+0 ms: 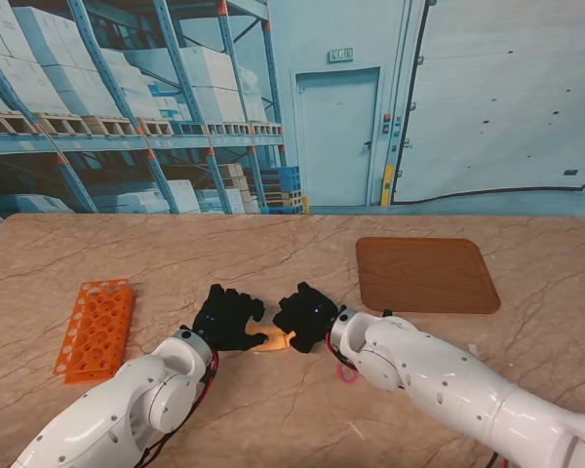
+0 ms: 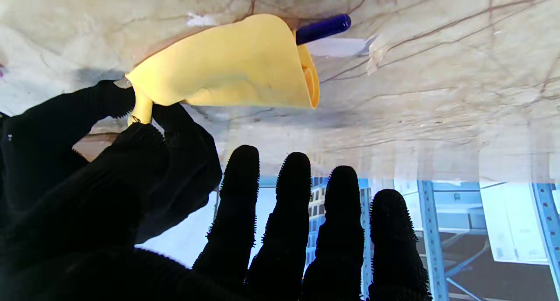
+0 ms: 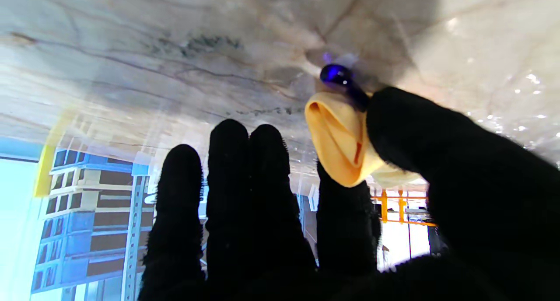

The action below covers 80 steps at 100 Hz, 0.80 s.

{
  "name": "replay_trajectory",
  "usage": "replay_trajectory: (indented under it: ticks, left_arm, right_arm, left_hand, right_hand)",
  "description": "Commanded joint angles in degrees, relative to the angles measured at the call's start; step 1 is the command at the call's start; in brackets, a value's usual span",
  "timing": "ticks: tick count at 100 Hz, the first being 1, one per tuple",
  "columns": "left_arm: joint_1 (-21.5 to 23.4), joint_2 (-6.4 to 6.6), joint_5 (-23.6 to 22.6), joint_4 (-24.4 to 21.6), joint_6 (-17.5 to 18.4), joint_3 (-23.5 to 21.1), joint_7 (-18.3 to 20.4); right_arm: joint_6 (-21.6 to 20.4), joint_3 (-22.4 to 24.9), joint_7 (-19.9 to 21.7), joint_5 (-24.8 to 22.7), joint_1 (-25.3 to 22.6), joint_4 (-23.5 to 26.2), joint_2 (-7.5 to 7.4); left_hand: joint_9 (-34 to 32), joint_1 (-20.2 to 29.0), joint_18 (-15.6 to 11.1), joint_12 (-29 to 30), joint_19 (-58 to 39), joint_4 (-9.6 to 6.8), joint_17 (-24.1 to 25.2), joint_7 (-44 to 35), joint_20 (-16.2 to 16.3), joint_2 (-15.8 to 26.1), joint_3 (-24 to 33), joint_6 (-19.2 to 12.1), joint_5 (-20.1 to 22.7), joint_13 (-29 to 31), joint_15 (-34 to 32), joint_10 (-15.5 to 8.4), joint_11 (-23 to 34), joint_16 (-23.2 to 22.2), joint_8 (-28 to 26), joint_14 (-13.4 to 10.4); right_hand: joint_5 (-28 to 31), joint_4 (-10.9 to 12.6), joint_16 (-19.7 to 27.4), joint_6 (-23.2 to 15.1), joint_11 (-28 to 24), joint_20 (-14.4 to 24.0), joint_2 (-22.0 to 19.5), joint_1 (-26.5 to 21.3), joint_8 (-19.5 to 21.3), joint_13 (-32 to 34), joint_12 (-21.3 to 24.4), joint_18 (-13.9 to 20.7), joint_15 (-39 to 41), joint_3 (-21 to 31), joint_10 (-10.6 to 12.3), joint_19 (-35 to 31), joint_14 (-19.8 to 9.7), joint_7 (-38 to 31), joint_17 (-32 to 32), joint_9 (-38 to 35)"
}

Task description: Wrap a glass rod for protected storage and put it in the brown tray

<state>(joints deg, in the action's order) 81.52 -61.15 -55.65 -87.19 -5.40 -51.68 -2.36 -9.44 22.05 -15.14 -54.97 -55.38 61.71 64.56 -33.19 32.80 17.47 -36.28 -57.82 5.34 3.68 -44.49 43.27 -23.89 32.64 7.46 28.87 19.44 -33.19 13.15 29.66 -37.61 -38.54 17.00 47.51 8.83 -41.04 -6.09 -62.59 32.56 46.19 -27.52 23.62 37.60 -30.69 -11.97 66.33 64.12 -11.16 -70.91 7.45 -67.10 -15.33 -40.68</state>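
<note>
Both black hands have met in the middle of the table (image 1: pixel 302 244), close to the robot, with a soft yellow sheet (image 1: pixel 276 339) between them. The left hand (image 1: pixel 226 317) touches one corner of the sheet with its thumb, and its four fingers (image 2: pixel 288 213) stick out straight and hold nothing. It does not grip the corner, I think, so the sheet can curl up and over. The right hand (image 1: pixel 305 314) has its thumb and one finger closed on the rolled end of the sheet, and its other fingers are also out straight. The glass rod (image 2: pixel 323 28) is dark blue. It lies on the table with most of it tucked inside the yellow roll, and only one round end pokes out. That end is bare, so the wrapping does not look done yet. The two hands take one side each, probably so the roll stays tight and the rod cannot slip out. The brown tray (image 1: pixel 427 274) sits farther from me and off to the right, well apart from the hands, with nothing in it. An orange rack (image 1: pixel 95 330) with holes lies to the left.
</note>
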Motion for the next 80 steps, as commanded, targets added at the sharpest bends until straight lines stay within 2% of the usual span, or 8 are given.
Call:
replay_trajectory:
  ticks: [1, 7, 26, 48, 66, 80]
  left_arm:
    - [-0.21, -0.37, 1.02, -0.45, 0.17, -0.08, 0.59]
    - [-0.91, -0.37, 2.19, -0.15, 0.43, 0.15, 1.59]
    - [-5.41, -0.32, 6.37, 2.28, 1.27, 3.62, 6.18]
    - [-11.64, -0.43, 11.77, 6.48, 1.81, 9.58, 10.88]
    - [-14.54, -1.22, 13.94, 9.82, 0.29, 13.29, 10.29]
    - [-15.37, -1.81, 15.34, 11.48, -0.56, 14.70, 9.29]
  right_arm:
    - [-0.57, 0.39, -0.52, -0.46, -0.72, 0.52, -0.77]
    - [-0.91, 1.29, -1.17, -1.05, -1.11, 0.90, -0.97]
    - [-1.90, 3.36, -2.54, -2.47, -2.01, 1.99, -1.44]
    - [-2.57, 4.44, -3.00, -3.13, -2.47, 2.73, -1.67]
    - [-2.78, 4.62, -3.08, -3.21, -2.47, 2.82, -1.68]
    - [-3.11, 4.67, -3.44, -3.31, -2.34, 2.84, -1.63]
  left_hand:
    - [2.61, 0.32, -0.73, 0.97, 2.96, -2.32, 1.24, 5.21, -1.25, 1.75, -1.34, 1.53, -1.88, -2.37, 1.16, 1.27, -2.04, 0.95, 3.28, 0.98]
    - [3.94, 0.40, -1.51, 2.22, 6.08, -2.32, 1.55, 9.11, -3.09, 1.68, -1.70, 2.20, -2.47, -3.51, 2.88, 1.28, -3.77, 1.92, 6.44, 0.69]
    - [10.45, -1.48, -4.93, 7.26, 21.96, -2.32, 0.79, 17.43, -12.19, -0.06, -2.79, 3.30, -5.58, -8.32, 10.10, 1.03, -9.66, 6.18, 12.85, -1.24]
    - [15.44, -4.96, -9.33, 12.82, 40.75, -2.05, -0.28, 24.61, -22.58, -3.27, -1.27, 4.51, -9.05, -12.22, 18.73, 1.13, -15.57, 15.06, 18.63, -3.64]
    - [17.43, -4.91, -11.17, 14.44, 45.38, -1.84, -0.64, 25.85, -24.43, -4.06, 0.82, 5.27, -11.12, -13.73, 18.92, 1.37, -16.71, 17.27, 20.75, -3.91]
    - [17.81, -4.36, -11.70, 14.89, 46.43, -1.78, -0.86, 24.38, -24.99, -4.00, 1.58, 3.38, -12.86, -14.16, 18.36, 1.08, -16.24, 17.93, 20.49, -4.00]
  right_hand:
    - [2.52, 3.72, -0.59, -6.72, -2.07, -0.76, -0.36, -1.06, 0.98, 1.52, 0.55, -0.09, 2.36, 2.33, -0.30, -2.28, -1.68, -1.71, -0.26, -1.43]
    - [2.69, 3.80, -0.58, -6.74, -2.11, -0.81, -0.35, -1.07, 0.94, 1.68, 0.80, -0.04, 2.40, 2.16, -0.13, -2.30, -1.87, -1.52, -0.39, -1.56]
    - [2.74, 3.93, -0.60, -6.90, -2.38, -0.92, -0.64, -1.05, 1.08, 1.98, 1.23, 0.06, 2.57, 1.85, -0.08, -2.32, -2.11, -1.29, -0.44, -1.72]
    - [2.58, 3.56, -0.66, -6.95, -2.63, -1.01, -0.94, -1.38, 1.35, 1.63, 1.47, 0.38, 2.71, 1.34, -0.24, -2.33, -2.10, -0.98, -0.11, -1.34]
    - [2.67, 3.32, -0.68, -6.99, -2.71, -1.04, -0.74, -1.51, 1.52, 1.63, 1.57, 0.28, 2.77, 1.29, -0.28, -2.38, -2.04, -0.79, 0.00, -1.40]
    - [2.73, 3.20, -0.68, -6.83, -2.74, -1.07, -0.71, -1.51, 1.66, 1.64, 1.64, 0.29, 2.79, 1.39, -0.27, -2.39, -2.00, -0.61, 0.05, -1.40]
